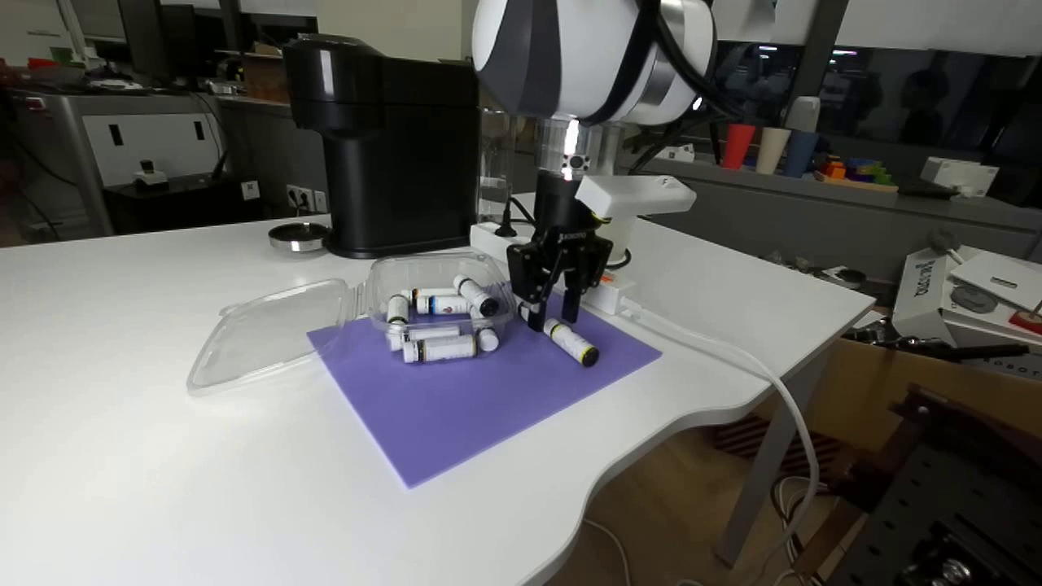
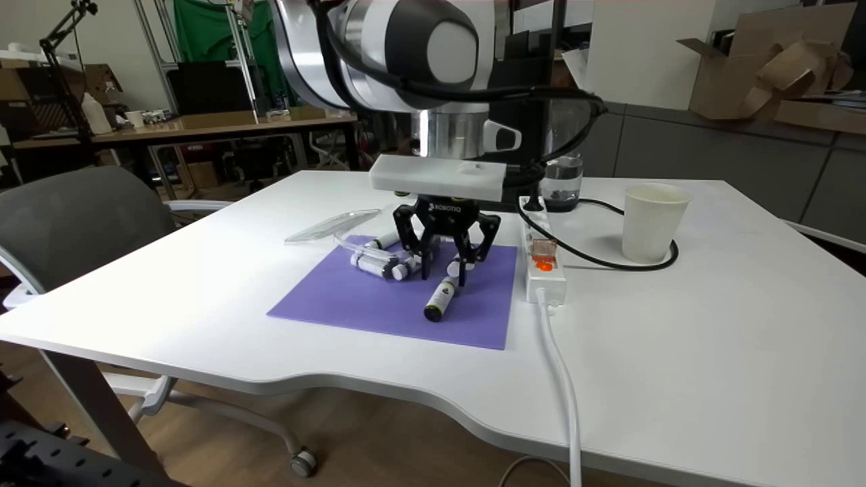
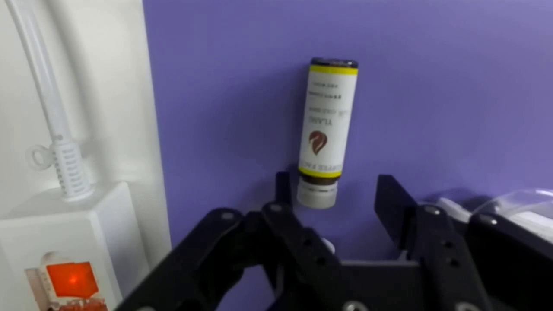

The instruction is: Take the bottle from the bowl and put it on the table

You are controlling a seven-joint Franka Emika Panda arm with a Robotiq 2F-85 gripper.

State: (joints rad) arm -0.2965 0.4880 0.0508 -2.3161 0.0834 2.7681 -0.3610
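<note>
A small white bottle with yellow bands (image 1: 571, 342) lies on the purple mat (image 1: 480, 415); it also shows in an exterior view (image 2: 442, 297) and the wrist view (image 3: 328, 116). Its white cap end points toward my gripper (image 3: 333, 183). My gripper is open and empty, just above the mat; the cap end appears between its fingertips, nearer one finger. A second bottle (image 2: 454, 268) lies behind it, partly hidden by the gripper. The bowl, a clear plastic container (image 1: 407, 275), has its lid open and several similar bottles in it. The white table (image 1: 163, 456) carries everything.
A white power strip (image 3: 65, 242) with a cable runs beside the mat. A white cup (image 2: 653, 223) stands on the table past the strip. A black coffee machine (image 1: 391, 163) stands behind the container. The clear lid (image 1: 269, 334) lies flat beside the container.
</note>
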